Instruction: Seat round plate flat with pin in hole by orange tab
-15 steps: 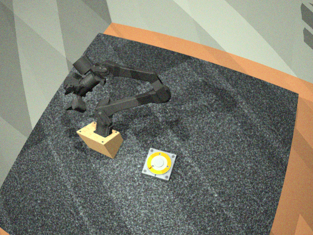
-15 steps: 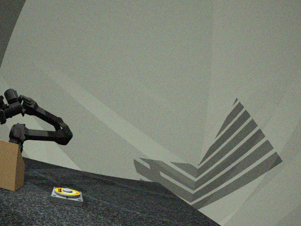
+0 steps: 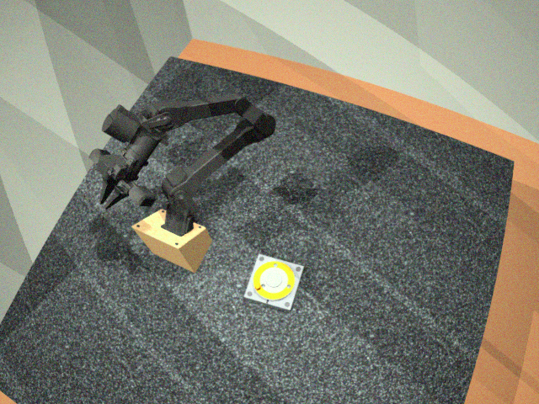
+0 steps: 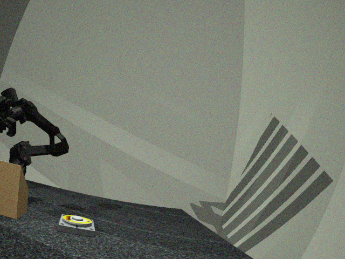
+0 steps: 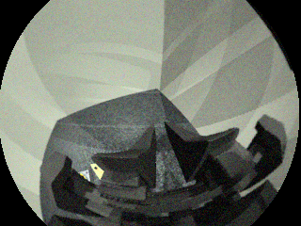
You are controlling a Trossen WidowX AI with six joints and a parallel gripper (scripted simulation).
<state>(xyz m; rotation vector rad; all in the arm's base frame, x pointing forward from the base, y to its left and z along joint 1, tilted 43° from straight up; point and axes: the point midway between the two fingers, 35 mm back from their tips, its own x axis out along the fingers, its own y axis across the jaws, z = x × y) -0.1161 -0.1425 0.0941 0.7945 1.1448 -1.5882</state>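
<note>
plate [image 3: 274, 280] well apart from tool [image 3: 111, 198]

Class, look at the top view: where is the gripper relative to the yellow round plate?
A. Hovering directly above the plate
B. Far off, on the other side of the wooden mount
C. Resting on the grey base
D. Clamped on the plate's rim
B: the gripper, fingers nearly together, hangs beyond the wooden mount, well clear of the round plate.

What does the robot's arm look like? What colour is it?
The arm is dark grey, almost black, built from chunky boxy links joined by round joints. It stands on a light wooden block. Its gripper has two thin, pointed dark fingers. No cables or markings show.
</note>
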